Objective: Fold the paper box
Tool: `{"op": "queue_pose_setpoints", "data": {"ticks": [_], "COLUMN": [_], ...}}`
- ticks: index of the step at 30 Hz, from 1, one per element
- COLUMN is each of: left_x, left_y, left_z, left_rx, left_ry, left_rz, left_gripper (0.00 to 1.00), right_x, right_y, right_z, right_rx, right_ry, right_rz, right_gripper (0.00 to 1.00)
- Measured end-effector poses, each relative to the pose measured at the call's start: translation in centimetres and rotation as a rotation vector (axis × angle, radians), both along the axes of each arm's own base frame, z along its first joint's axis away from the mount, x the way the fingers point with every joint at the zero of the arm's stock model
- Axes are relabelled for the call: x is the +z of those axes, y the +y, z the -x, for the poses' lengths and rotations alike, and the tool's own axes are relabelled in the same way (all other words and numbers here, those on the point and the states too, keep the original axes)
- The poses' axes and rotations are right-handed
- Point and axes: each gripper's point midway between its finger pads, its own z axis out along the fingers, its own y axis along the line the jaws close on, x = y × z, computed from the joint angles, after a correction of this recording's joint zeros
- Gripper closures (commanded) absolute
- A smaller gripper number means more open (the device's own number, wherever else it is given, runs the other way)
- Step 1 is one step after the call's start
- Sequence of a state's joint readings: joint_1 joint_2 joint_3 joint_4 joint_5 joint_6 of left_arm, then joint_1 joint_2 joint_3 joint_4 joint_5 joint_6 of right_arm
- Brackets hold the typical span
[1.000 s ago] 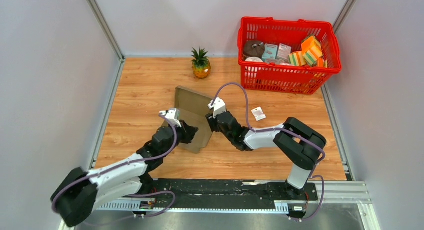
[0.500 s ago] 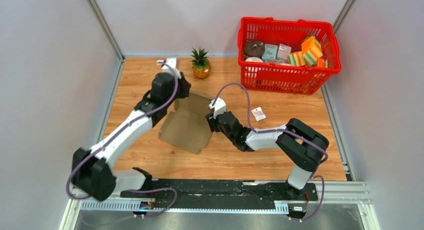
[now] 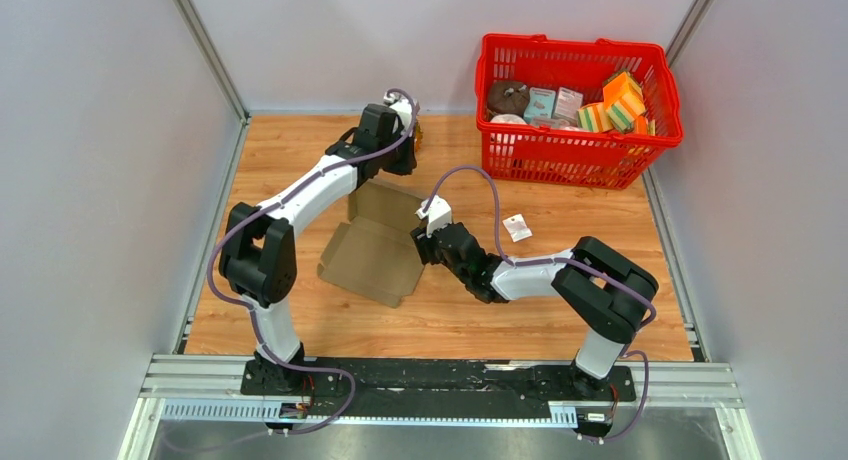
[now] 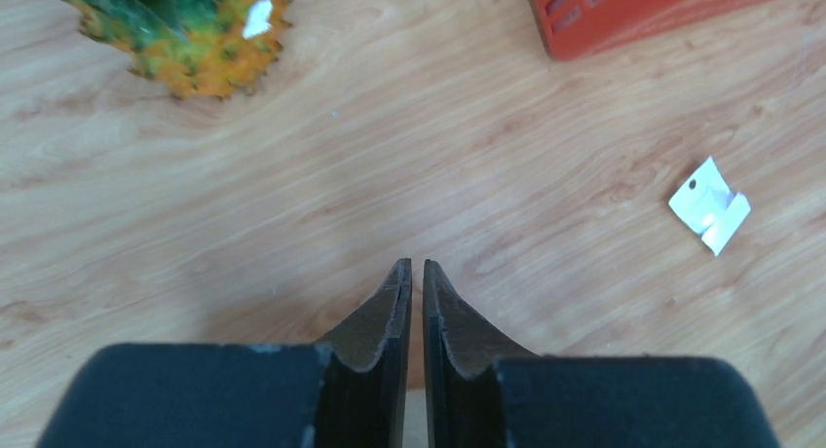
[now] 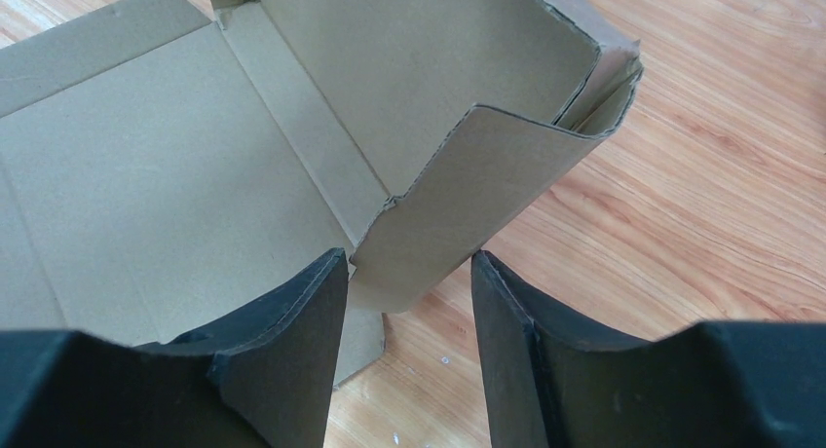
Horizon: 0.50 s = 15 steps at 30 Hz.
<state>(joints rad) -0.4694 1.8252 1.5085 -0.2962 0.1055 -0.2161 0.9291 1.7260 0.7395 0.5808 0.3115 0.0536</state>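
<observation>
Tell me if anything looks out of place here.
The left pincer is shut on nothing above the table beside the pineapple, away from the paper box, whose flap sits inside the open right pincer. A white tag lies loose nearby.

Paper box (image 3: 368,258): plain brown cardboard, thin, unprinted, die-cut, with crease lines showing. It lies opened out, inner face up, on the tabletop a little left of its middle and well apart from every edge. One broad panel lies flat; the back one is tilted up. The right-hand side flap (image 5: 468,195) is bent up and bowed, its end standing between the spread fingers of my right pincer (image 5: 409,261).
</observation>
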Motion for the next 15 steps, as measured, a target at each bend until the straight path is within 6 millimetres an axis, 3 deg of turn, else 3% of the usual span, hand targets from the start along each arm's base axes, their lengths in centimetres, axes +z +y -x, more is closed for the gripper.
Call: {"op": "queue_pose_setpoints", "data": {"ticks": [11, 15], "left_x": [-4.7, -5.5], "left_y": [-0.4, -0.1], "left_z": [2.3, 3.0], "left_rx": [-0.070, -0.073], "left_ry": [0.156, 0.191], "left_rz": [-0.062, -0.088], "left_gripper": [0.89, 0.89], "right_x": [0.0, 0.0], "right_y": [0.1, 0.1], "right_z": [0.1, 0.1], "right_rx": [0.007, 0.008], "right_ry": [0.001, 0.002], "right_rz": [0.001, 0.001], "right_gripper": [0.47, 0.46]}}
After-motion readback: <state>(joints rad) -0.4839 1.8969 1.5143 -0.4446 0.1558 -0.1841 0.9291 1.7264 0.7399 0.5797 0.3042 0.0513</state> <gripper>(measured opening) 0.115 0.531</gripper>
